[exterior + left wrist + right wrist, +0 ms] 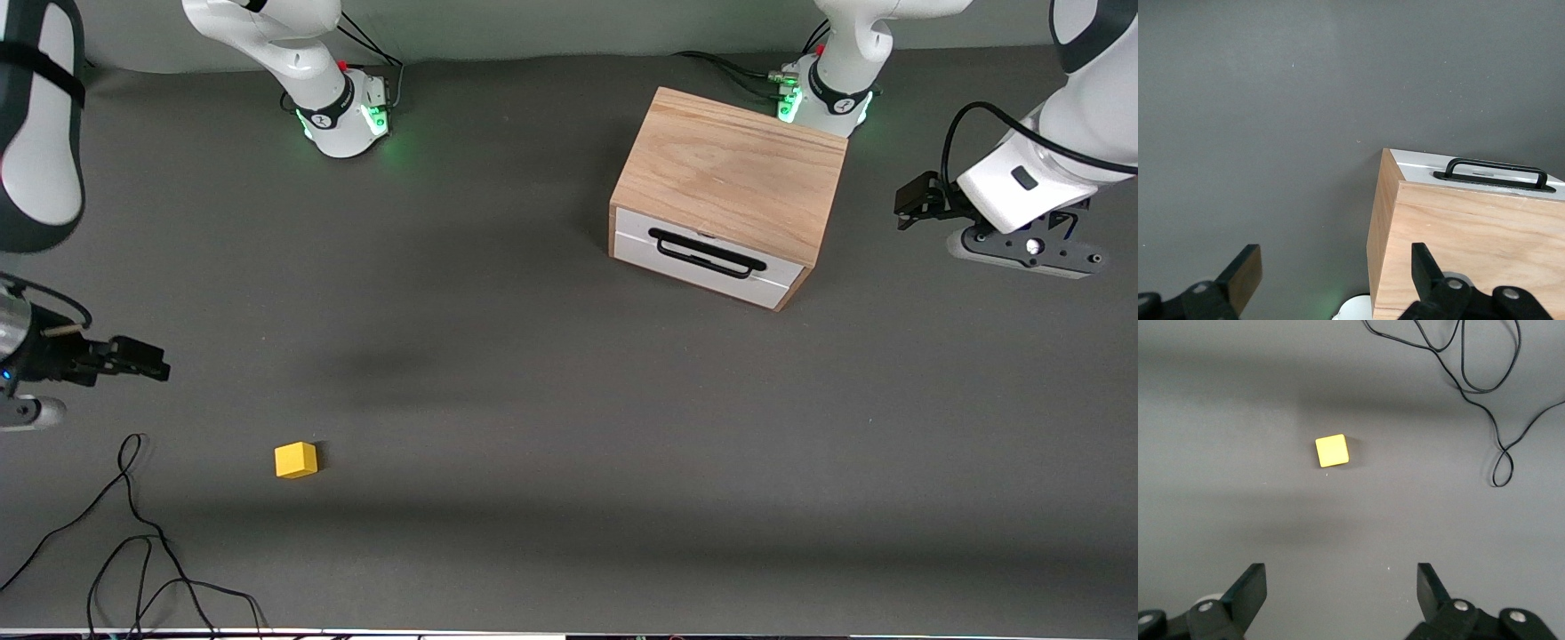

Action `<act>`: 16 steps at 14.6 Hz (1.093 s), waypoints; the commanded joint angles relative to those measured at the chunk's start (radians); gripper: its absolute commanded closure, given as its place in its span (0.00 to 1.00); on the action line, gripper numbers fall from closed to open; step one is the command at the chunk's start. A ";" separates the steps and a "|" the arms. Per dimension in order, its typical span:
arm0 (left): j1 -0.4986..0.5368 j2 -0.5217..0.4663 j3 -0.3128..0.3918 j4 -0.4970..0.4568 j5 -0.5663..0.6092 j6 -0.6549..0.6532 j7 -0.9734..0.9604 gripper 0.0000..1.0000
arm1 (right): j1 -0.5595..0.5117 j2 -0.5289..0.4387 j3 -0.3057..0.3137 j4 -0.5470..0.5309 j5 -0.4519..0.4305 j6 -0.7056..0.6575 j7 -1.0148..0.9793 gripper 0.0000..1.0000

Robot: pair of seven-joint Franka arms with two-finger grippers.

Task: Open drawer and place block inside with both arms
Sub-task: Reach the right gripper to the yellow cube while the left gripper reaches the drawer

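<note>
The light oak cabinet (729, 169) stands near the left arm's base, and its white drawer (702, 258) with the black bar handle (707, 253) is shut. The left wrist view shows the cabinet (1471, 247) and handle (1495, 175). The yellow block (295, 460) lies on the table toward the right arm's end, well nearer the front camera than the cabinet. My left gripper (1027, 249) (1336, 267) is open and empty, up beside the cabinet. My right gripper (27, 411) (1341, 587) is open and empty, over the table short of the block (1332, 450).
A loose black cable (133, 551) coils on the grey table (533, 400) near the front edge at the right arm's end, close to the block; it also shows in the right wrist view (1485, 380). The arms' green-lit bases (351, 116) (822, 93) stand along the back.
</note>
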State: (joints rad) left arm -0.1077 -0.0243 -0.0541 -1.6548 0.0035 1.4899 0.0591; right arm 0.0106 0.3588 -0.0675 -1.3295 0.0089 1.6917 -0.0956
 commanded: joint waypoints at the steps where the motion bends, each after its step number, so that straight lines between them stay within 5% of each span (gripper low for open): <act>1: -0.012 0.003 0.010 0.010 -0.010 -0.007 0.012 0.00 | -0.004 0.066 0.011 0.049 -0.013 -0.015 -0.013 0.00; 5: -0.013 0.003 0.010 0.010 -0.010 -0.010 0.012 0.00 | 0.026 0.129 0.011 -0.031 -0.007 0.119 -0.009 0.00; 9: -0.015 0.001 0.000 0.012 -0.011 -0.026 -0.045 0.00 | 0.032 0.161 0.012 -0.221 -0.004 0.414 -0.001 0.00; 16: -0.020 0.010 -0.101 0.012 -0.014 -0.056 -0.520 0.00 | 0.029 0.311 0.012 -0.283 -0.004 0.692 0.001 0.00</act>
State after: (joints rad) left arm -0.1142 -0.0236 -0.1246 -1.6548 -0.0030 1.4505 -0.2915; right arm 0.0422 0.6325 -0.0562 -1.6144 0.0090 2.3224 -0.0955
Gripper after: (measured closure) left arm 0.000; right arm 0.000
